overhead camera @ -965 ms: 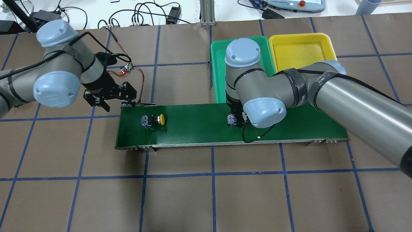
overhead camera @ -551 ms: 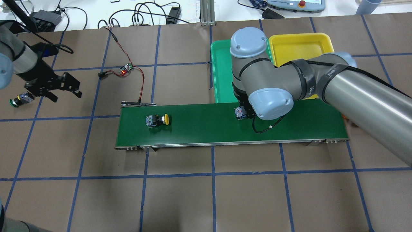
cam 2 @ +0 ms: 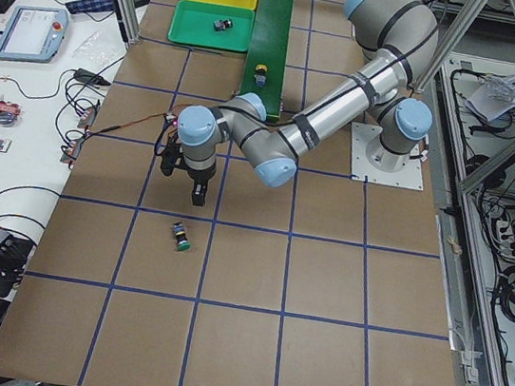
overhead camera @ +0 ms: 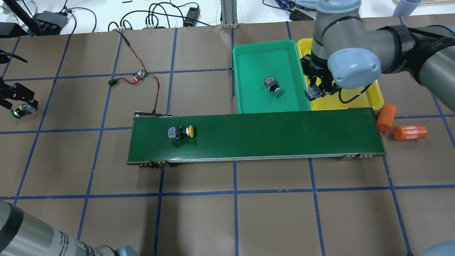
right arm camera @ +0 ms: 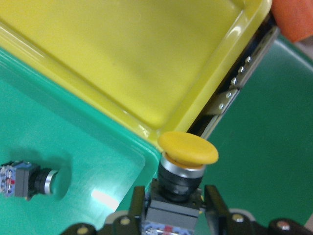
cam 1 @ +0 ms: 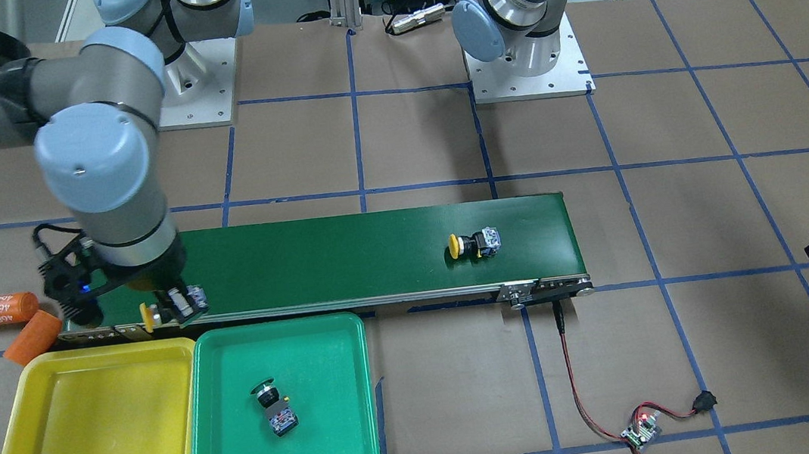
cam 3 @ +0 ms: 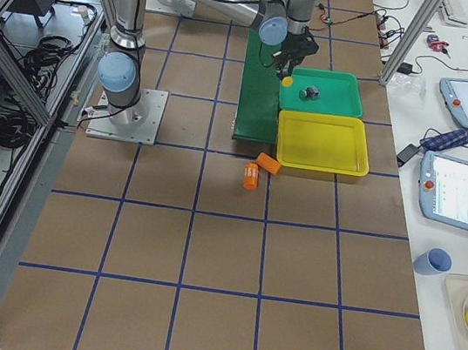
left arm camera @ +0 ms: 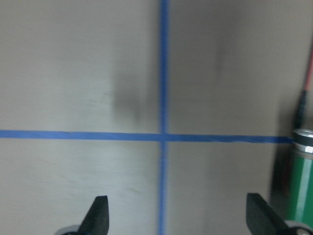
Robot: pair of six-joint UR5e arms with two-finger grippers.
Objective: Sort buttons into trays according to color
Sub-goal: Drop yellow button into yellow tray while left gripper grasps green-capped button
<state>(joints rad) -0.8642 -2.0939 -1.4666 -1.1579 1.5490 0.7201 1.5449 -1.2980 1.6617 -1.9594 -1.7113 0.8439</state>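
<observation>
**A:** Why's the right tool (right arm camera: 174, 203) pinching that yellow button (right arm camera: 188, 147) by its black body?

**B:** Keeps the cap clear so it drops clean, I guess. It's clamped snug, hanging just past the belt's (overhead camera: 249, 135) far edge, over where the green tray (overhead camera: 256, 60) and yellow tray (overhead camera: 366, 101) meet. Needs a nudge toward yellow, I'd say.

**A:** And the left tool (left arm camera: 177, 205)?

**B:** Spread wide, holding nothing, well off the belt's left end near a green button (overhead camera: 22, 110) on the bench (overhead camera: 213, 213). Probably its next pick.
</observation>
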